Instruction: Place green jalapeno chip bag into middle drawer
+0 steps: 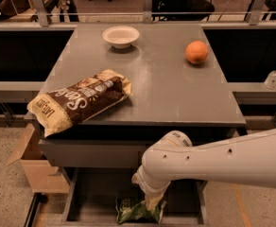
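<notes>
Green jalapeno chip bag (139, 212) lies in the open middle drawer (98, 193) under the counter's (166, 89) front edge. The gripper (153, 202) rests atop it; whether it is clamped, I cannot tell.

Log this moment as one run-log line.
gripper: low in open middle drawer, at green jalapeno chip bag | bag: inside drawer, near front | also seen: brown chip bag, bowl, orange

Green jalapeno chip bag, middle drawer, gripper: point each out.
green jalapeno chip bag (130, 212), camera view, crinkled left half.
middle drawer (98, 193), camera view, bare dark floor.
gripper (152, 204), camera view, tip down at the bag inside the drawer.
</notes>
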Available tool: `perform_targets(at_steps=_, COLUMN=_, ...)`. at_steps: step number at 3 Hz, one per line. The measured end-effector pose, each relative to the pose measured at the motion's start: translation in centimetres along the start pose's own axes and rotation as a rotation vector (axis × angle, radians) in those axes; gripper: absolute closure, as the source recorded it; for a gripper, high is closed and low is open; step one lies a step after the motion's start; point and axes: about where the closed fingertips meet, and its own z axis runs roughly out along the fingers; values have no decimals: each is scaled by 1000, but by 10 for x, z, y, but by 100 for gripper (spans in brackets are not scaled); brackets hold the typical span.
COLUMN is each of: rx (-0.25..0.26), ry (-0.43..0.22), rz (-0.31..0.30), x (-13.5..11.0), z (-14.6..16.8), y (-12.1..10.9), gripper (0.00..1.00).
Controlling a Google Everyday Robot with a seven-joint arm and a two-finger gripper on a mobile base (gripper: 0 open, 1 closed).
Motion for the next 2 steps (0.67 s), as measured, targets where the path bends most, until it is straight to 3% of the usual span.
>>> perform_targets(at_steps=1, rx=1, ry=1, rz=-1, x=0, z=-1, y=0, gripper=0)
perform_targets(at_steps=2, rx=1, ry=1, rz=-1, x=0, z=-1, y=0, gripper=0)
